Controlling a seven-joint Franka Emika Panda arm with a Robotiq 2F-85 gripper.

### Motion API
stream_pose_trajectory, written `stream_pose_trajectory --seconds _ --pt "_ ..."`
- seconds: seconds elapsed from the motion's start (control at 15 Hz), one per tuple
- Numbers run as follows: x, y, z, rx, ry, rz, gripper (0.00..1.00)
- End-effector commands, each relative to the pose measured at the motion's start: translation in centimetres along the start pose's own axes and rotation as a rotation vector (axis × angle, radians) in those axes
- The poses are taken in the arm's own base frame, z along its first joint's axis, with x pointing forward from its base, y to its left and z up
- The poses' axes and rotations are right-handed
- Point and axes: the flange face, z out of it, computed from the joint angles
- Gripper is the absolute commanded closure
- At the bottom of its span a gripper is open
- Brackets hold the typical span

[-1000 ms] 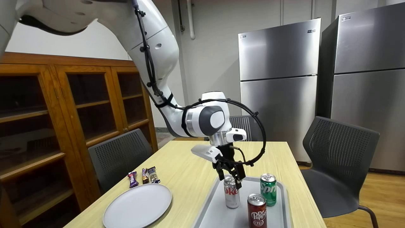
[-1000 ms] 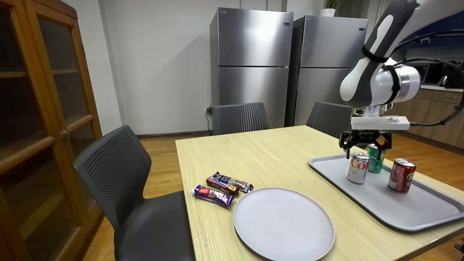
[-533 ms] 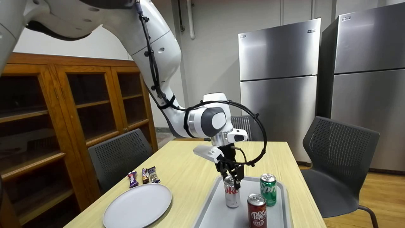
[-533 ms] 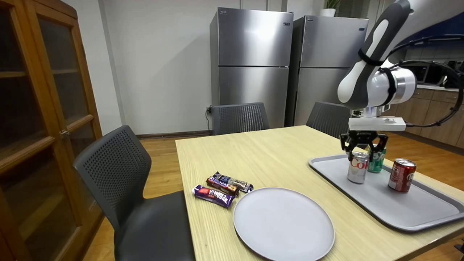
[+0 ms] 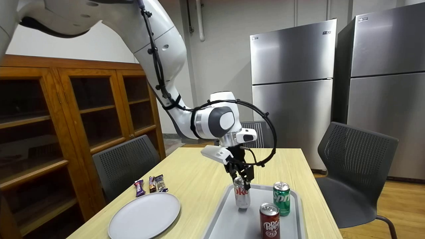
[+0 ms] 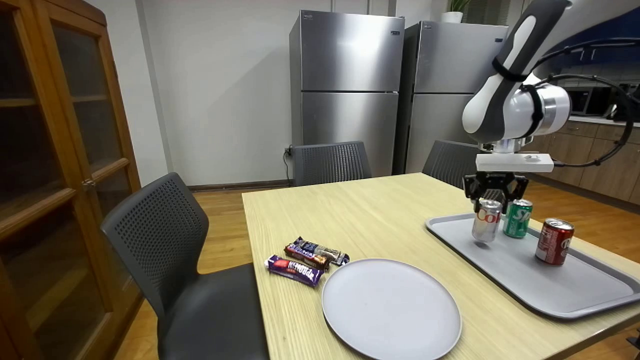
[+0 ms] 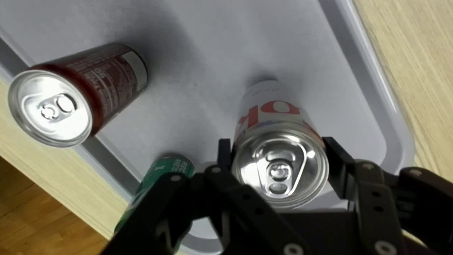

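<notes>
I have the black two-fingered gripper clamped around the top of a silver cylindrical metal can with red Coke lettering. The can hangs just above the grey rectangular tray, where I see the green metal Sprite can and the dark-red metal Dr Pepper can standing upright nearby. Well apart, a round pale-grey plate rests on the light wooden table beside three colourful wrapped snack bars.

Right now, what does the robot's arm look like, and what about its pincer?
The arm is rounded and white, with dark grey patches and silver bands. A black cable runs along it and loops out near the end. The pincer is black, with two jointed fingers and round screw heads. A flat white bar sits just above it.
</notes>
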Motion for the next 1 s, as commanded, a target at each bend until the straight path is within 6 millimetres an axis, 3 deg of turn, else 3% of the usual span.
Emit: stream_pose_trajectory --seconds 0.0,0.47,0.93 --pt "-1.4 -1.0 -3.5 0.032 0.036 -0.032 0.61" --pt "-6.0 -5.6 -7.1 0.077 0.056 -0.149 0.61" --pt "-12.7 -13.6 -10.8 0.095 0.075 -0.319 0.61"
